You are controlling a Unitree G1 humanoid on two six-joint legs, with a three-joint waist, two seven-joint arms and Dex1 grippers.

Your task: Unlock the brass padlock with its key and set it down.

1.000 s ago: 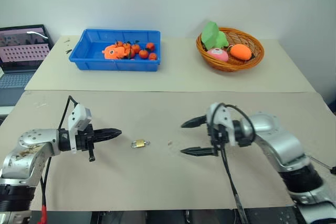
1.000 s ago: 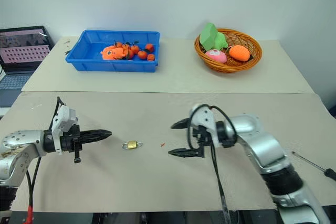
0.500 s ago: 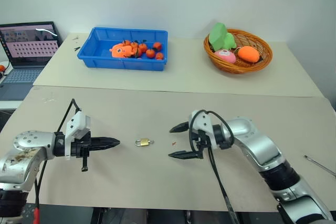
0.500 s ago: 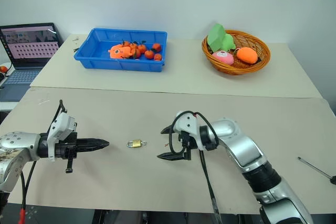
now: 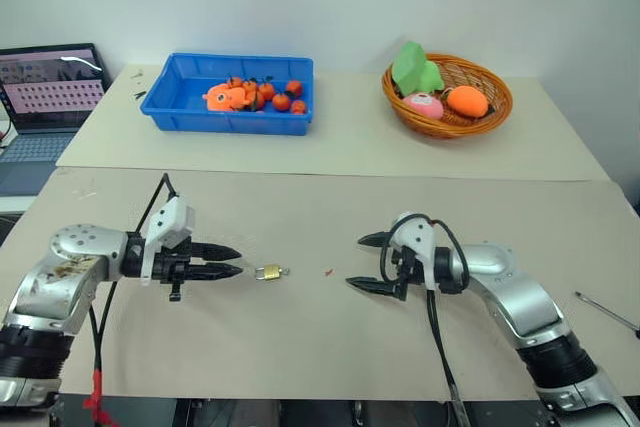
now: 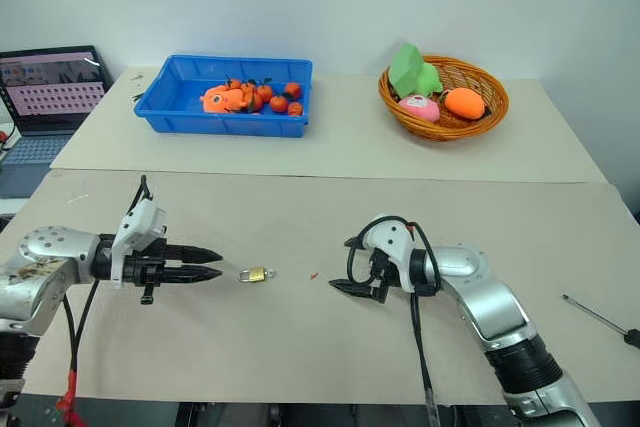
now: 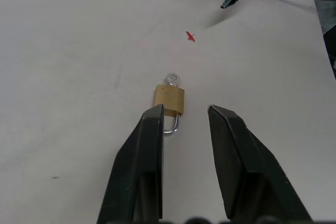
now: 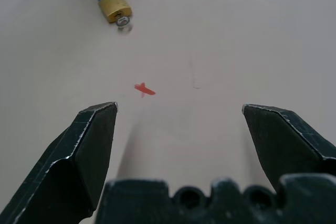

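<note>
A beige table [image 5: 330, 197] is seen, made of two joined surfaces with a seam running across. On the near surface the brass padlock [image 5: 267, 272] is laid flat, with a tiny red speck [image 5: 327, 271] near it and a screwdriver [image 6: 600, 319] by the right edge. On the far surface a blue tray [image 5: 226, 95] and a wicker basket [image 5: 447, 94] are set. A laptop [image 5: 42, 107] is seen at the far left.

Both arms reach low over the table's near half, pointing toward each other. Left gripper [image 5: 238, 261] is partly parted; right gripper [image 5: 353, 262] gapes wide.
</note>
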